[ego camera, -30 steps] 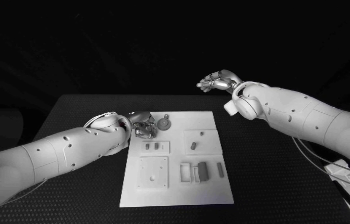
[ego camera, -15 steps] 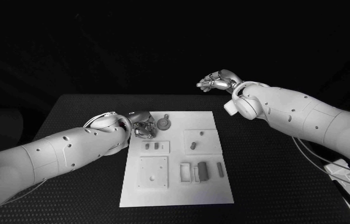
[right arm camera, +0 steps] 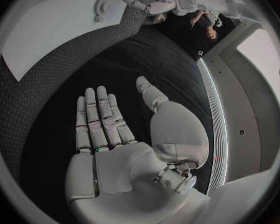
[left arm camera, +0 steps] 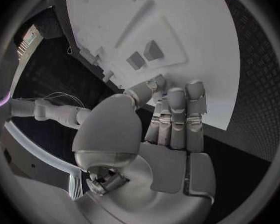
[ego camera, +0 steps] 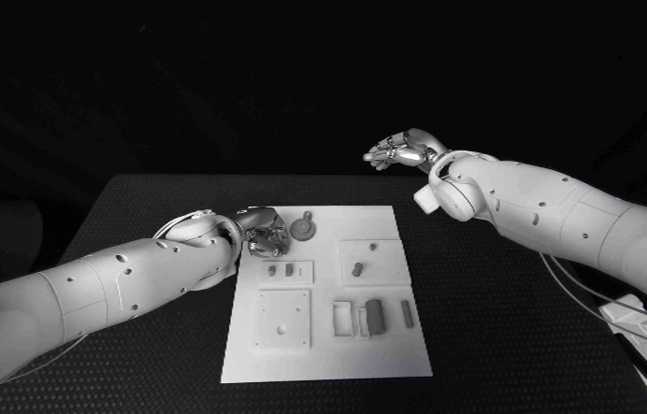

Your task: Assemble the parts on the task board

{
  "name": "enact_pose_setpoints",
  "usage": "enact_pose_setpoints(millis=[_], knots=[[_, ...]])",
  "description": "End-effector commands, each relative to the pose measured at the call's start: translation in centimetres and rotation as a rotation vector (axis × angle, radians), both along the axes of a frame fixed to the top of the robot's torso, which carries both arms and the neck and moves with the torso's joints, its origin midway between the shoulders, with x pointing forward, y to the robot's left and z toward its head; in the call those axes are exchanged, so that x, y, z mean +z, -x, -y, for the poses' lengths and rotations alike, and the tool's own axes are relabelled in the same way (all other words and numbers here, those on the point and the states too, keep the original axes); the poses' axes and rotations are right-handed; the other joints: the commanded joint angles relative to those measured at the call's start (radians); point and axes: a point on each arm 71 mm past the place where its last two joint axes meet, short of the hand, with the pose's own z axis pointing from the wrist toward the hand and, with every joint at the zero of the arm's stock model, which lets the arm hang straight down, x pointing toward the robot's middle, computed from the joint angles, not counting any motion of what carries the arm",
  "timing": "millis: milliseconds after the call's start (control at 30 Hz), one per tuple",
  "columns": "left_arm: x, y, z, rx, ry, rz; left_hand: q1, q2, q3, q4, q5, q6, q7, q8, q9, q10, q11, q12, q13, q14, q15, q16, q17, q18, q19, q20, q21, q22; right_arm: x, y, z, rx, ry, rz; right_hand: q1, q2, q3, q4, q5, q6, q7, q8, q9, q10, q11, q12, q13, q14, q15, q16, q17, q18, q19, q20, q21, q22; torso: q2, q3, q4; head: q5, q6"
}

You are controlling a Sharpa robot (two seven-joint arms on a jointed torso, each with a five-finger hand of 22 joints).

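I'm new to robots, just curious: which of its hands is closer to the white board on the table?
Left. The left hand sits at the task board's far left corner, over its edge. The right hand hangs raised beyond the board's far edge, apart from it.

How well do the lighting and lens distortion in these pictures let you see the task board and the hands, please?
Head view: the white task board is brightly lit and the room behind is black; the small parts on it read clearly. Left wrist view: fisheye bends the board's straight edges, and the left hand over its edge is evenly lit. Right wrist view: the right hand stands sharp against the black backdrop.
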Motion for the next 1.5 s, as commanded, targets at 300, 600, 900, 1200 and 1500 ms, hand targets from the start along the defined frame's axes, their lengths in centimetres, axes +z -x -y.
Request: enact_pose_setpoints(millis=[300, 600, 900, 1200, 1500], knots=[[0.1, -0.1, -0.2, 0.008, 0.014, 0.007, 0.001, -0.006, -0.005, 0.004, -0.006, -0.009, 0.001, -0.004, -0.002, -0.003, -0.004, 0.006, 0.003, -0.003, -0.004, 0.006, 0.000, 0.107, 0.000, 0.003, -0.005, 0.018, 0.0, 0.0, 0.0, 0.011, -0.003, -0.003, -0.012, 0.000, 0.003, 0.005, 0.001, -0.008, 0.021, 0.005, -0.002, 0.003, 0.002, 0.004, -0.002, -0.002, 0.006, -0.005, 0.001, -0.009, -0.002, 0.003, -0.005, 0.002, 0.000, 0.0005, -0.0006, -0.001, -0.001], [0.1, -0.1, -0.9, 0.022, 0.004, 0.000, 0.007, -0.006, -0.003, 0.001, -0.005, 0.004, 0.006, 0.004, 0.002, -0.007, -0.004, 0.010, 0.006, -0.004, -0.004, 0.006, -0.001, 0.107, 0.000, 0.002, -0.007, 0.018, 0.0, 0.0, 0.1, 0.008, -0.002, -0.005, -0.010, 0.000, 0.003, 0.004, 0.001, -0.008, 0.021, 0.006, -0.002, 0.003, 0.002, 0.004, -0.003, -0.001, 0.006, -0.005, 0.002, -0.009, -0.002, 0.003, -0.005, 0.002, 0.000, 0.0004, -0.0005, -0.002, 0.000], [0.1, -0.3, -2.2, 0.050, -0.002, 0.009, 0.017, -0.006, 0.002, -0.002, -0.003, 0.016, 0.011, 0.013, 0.004, -0.010, -0.003, 0.015, 0.010, -0.005, -0.004, 0.006, -0.002, 0.107, -0.001, 0.003, -0.008, 0.018, -0.2, 0.1, 0.6, -0.002, 0.003, -0.007, -0.007, 0.000, 0.005, 0.001, 0.001, -0.008, 0.021, 0.006, -0.002, 0.003, 0.002, 0.005, -0.004, -0.001, 0.006, -0.005, 0.003, -0.009, -0.002, 0.003, -0.005, 0.003, 0.000, -0.0001, 0.0000, -0.004, 0.001], [0.7, -0.6, -4.7, 0.212, 0.218, -0.042, -0.020, -0.014, 0.001, 0.025, 0.002, 0.025, 0.028, 0.020, 0.006, -0.023, 0.003, 0.022, 0.016, -0.053, 0.005, -0.031, -0.020, 0.094, -0.045, 0.014, -0.041, 0.009, -0.9, 0.9, 1.0, 0.064, 0.190, 0.012, 0.083, 0.004, 0.032, -0.016, 0.001, -0.001, 0.018, 0.014, -0.002, 0.008, 0.000, 0.013, -0.012, 0.022, -0.003, 0.004, 0.014, -0.002, 0.016, 0.000, 0.001, 0.013, -0.001, 0.0001, 0.0003, -0.007, 0.013], [2.6, -0.7, -6.5, 0.353, 0.549, -0.138, -0.064, -0.028, -0.010, 0.052, 0.002, -0.001, 0.042, 0.018, 0.008, -0.075, 0.034, 0.027, 0.025, -0.172, 0.043, -0.226, -0.109, 0.046, -0.183, 0.051, -0.208, -0.078, -2.0, 2.6, 0.3, 0.202, 0.440, 0.031, 0.163, -0.001, 0.038, -0.018, 0.001, 0.038, 0.001, 0.041, 0.007, 0.046, -0.018, 0.041, -0.013, 0.130, -0.054, 0.054, 0.043, 0.034, 0.122, -0.008, 0.037, 0.020, 0.000, 0.0016, -0.0006, -0.008, 0.024]])
